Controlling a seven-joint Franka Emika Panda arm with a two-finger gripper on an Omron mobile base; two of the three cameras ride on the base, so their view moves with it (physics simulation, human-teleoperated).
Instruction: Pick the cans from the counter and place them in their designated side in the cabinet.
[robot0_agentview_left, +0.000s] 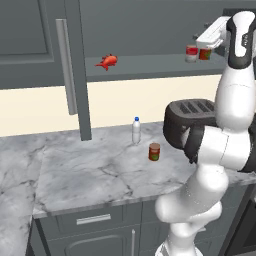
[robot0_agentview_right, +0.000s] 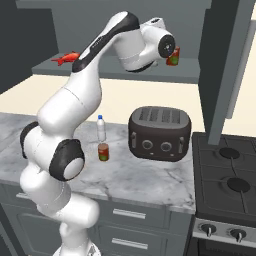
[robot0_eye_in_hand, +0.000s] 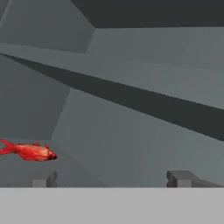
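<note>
- A red fish (robot0_eye_in_hand: 29, 152) lies on the cabinet shelf (robot0_agentview_left: 150, 67), off to one side of the hand.
- Toaster (robot0_agentview_right: 160, 132), blue-capped bottle (robot0_agentview_left: 136, 130) and an orange-red can (robot0_agentview_left: 154, 151) sit on the marble counter (robot0_agentview_left: 90, 175) far below.
- Gripper (robot0_eye_in_hand: 111, 178) spread wide, holding nothing.
- Both cans, cream-white (robot0_agentview_left: 191, 53) and dark red (robot0_agentview_left: 205, 53), stand upright on the shelf just beside the hand.
</note>
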